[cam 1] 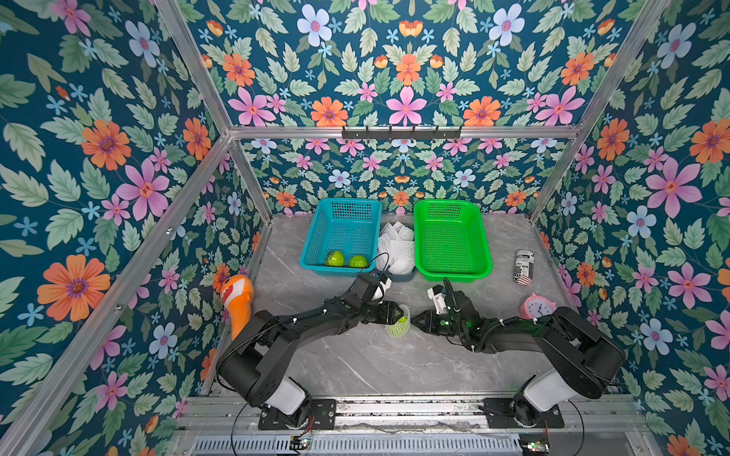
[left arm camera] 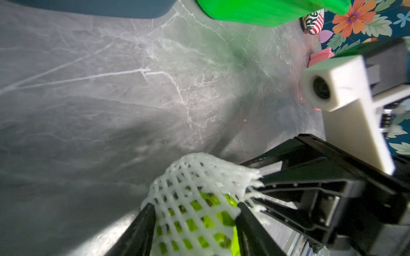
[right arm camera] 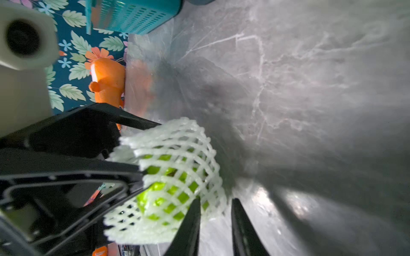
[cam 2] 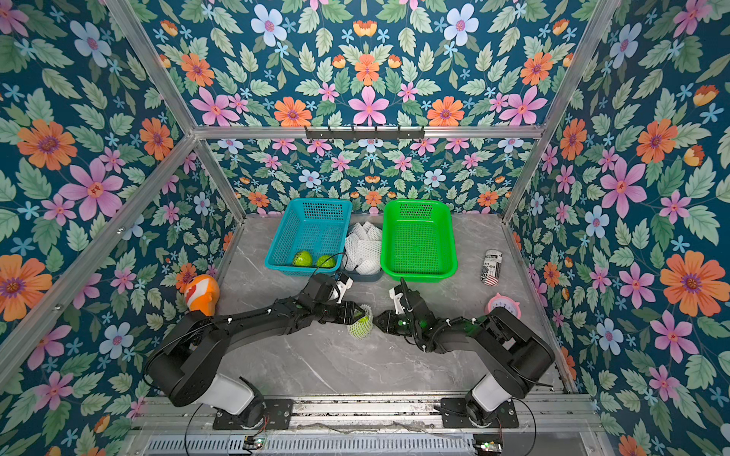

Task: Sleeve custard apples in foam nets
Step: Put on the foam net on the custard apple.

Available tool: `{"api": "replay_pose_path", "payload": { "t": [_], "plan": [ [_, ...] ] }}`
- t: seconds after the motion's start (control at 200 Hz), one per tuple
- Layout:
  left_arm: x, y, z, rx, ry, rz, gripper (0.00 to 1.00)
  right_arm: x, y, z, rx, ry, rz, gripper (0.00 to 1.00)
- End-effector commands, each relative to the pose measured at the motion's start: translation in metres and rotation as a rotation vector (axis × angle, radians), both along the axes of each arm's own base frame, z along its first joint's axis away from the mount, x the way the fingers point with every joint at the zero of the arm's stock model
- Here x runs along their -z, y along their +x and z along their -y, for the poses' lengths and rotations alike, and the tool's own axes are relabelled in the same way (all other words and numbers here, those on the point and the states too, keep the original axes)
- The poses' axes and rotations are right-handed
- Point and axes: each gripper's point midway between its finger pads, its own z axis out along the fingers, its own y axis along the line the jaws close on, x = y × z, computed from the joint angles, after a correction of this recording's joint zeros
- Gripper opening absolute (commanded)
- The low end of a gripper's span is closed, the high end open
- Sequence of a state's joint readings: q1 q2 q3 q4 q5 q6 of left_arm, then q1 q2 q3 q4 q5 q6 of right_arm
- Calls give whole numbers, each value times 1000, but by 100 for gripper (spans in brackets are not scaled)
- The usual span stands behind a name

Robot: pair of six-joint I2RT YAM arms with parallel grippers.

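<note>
A custard apple (cam 1: 399,324) sits partly inside a white foam net (left arm camera: 199,177), held just above the table centre. My left gripper (left arm camera: 195,206) is shut on it, one finger on each side of the netted fruit. From the other side, my right gripper (right arm camera: 216,200) stands open at the net's rim (right arm camera: 177,141), with a narrow gap between its fingers and table showing through. Two more bare custard apples (cam 1: 334,258) (cam 1: 358,261) lie in the blue basket (cam 1: 316,237). Spare foam nets (cam 1: 397,244) are piled between the baskets.
The green basket (cam 1: 454,275) stands at the back right with nothing in it. An orange fish toy (cam 1: 237,300) leans at the left edge. A printed can (cam 1: 524,267) and a pink alarm clock (cam 1: 537,306) are on the right.
</note>
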State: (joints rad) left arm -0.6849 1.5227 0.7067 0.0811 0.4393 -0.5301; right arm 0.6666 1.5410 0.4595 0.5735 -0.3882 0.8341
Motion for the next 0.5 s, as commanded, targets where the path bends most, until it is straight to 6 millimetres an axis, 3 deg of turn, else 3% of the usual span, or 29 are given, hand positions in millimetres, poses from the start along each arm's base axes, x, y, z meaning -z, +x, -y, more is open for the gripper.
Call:
{"api": "replay_pose_path", "payload": {
  "t": [0.0, 0.495],
  "plan": [
    [-2, 3, 0, -12, -3, 10, 60, -7, 0, 0, 13, 20, 12, 32],
    [-1, 3, -1, -20, -6, 10, 60, -20, -13, -19, -82, 88, 28, 34]
  ]
}}
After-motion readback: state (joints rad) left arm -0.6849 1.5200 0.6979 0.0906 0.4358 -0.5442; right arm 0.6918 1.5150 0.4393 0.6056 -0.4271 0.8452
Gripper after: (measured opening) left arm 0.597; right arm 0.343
